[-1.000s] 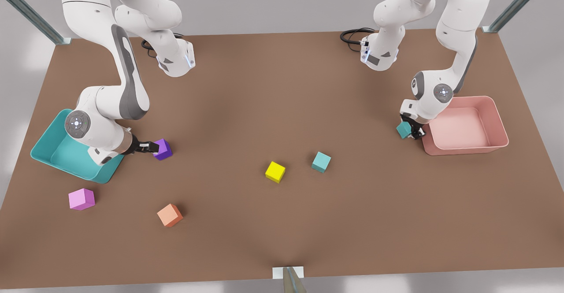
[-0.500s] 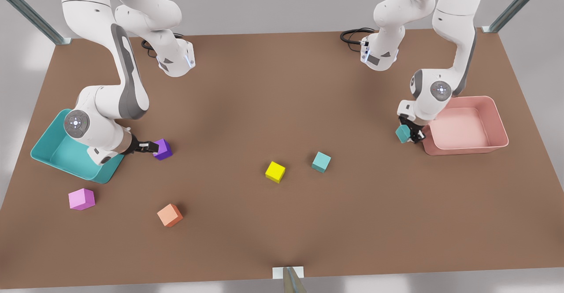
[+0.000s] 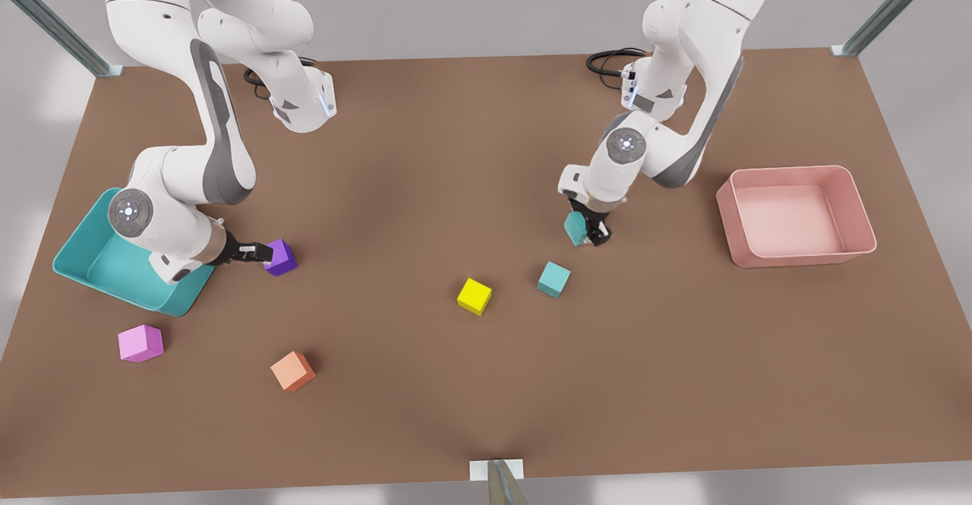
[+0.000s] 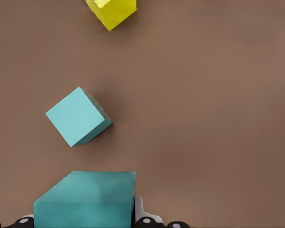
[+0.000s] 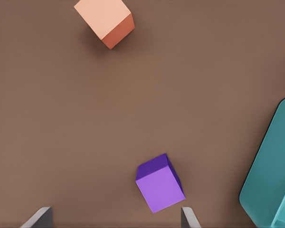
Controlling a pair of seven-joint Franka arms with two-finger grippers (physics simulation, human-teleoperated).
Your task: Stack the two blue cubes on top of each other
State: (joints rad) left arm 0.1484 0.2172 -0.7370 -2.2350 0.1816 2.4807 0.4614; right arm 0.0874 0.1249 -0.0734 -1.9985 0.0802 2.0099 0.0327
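One blue cube (image 3: 553,279) lies on the table near the middle, and it is also in the left wrist view (image 4: 77,117). The other blue cube (image 3: 575,228) (image 4: 85,199) hangs a little above the table, just behind the first one and slightly to the front view's right. My left gripper (image 3: 583,231) is shut on it. My right gripper (image 3: 258,252) (image 5: 114,218) waits low at the front view's left, open, with a purple cube (image 3: 281,257) (image 5: 160,183) just ahead of its fingertips.
A yellow cube (image 3: 474,296) (image 4: 112,10) sits left of the resting blue cube. An orange cube (image 3: 292,370) (image 5: 105,21) and a pink cube (image 3: 140,342) lie front left. A teal tray (image 3: 83,262) stands at the left and a pink tray (image 3: 797,215) at the right.
My left gripper has carried its blue cube from beside the pink tray toward the front view's left, up to the resting blue cube. The right arm has not moved.
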